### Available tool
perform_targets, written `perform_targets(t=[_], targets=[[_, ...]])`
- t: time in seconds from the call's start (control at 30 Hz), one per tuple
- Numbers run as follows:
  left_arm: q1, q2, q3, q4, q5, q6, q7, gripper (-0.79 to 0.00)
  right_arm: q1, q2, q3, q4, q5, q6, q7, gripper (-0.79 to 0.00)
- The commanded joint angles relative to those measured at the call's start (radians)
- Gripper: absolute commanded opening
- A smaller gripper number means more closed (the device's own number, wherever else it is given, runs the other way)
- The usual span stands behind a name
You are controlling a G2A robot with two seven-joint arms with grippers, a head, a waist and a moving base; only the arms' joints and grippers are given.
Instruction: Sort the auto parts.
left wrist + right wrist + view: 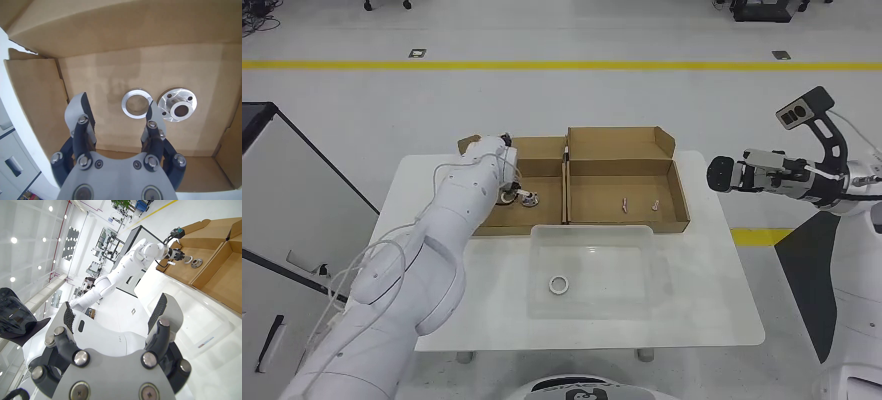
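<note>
Bright, even light falls from rows of round ceiling lamps (13,240) — the white bench (712,300) looks nearly washed out. The metal ring (134,114) and flanged part (184,92) gleam with soft highlights; both wrist views bow straight edges near their borders.

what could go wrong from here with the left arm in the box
The open left gripper hangs over the steel ring, which lies close beside the flanged hub. One fingertip covers the gap between them, so a descent might nudge either part. The ring is thin and flat on the cardboard box floor, so a grasp may slip.
</note>
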Motion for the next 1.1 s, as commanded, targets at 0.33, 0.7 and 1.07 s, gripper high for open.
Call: perform_targets(t=[0.33,0.7,1.07], targets=[[-0.042,0.048,-0.048,-0.163,0.013,-0.209,0.063,0.000,0.000,0.000,0.000,0.000,0.000,0.000,0.000,0.000],[0.288,0.235,-0.265,-0.954,0.114,-0.420,-0.219,0.000,0.000,0.000,0.000,0.000,0.000,0.000,0.000,0.000],[0.611,0.322,-0.427,-1.451,0.152,-0.520,-0.414,0.000,0.000,0.000,0.000,0.000,0.000,0.000,0.000,0.000]])
